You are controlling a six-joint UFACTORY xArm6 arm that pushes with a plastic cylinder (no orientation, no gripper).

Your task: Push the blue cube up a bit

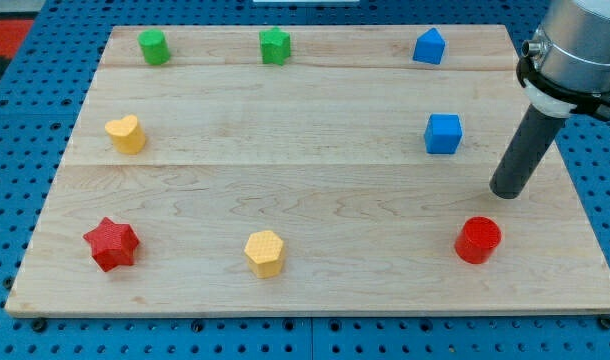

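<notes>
The blue cube (pixel 443 134) sits on the wooden board (pixel 305 200) at the view's right, in the middle row. My tip (pixel 508 192) rests on the board to the right of the cube and a little below it, apart from it by about a cube's width. A second blue block (pixel 429 47), with a peaked top, lies straight above the cube near the board's top edge.
A red cylinder (pixel 478 240) lies just below and left of my tip. A green cylinder (pixel 153 47) and a green star (pixel 275 46) sit along the top. A yellow heart (pixel 127 133), a red star (pixel 111 243) and a yellow hexagon (pixel 265 252) lie further left.
</notes>
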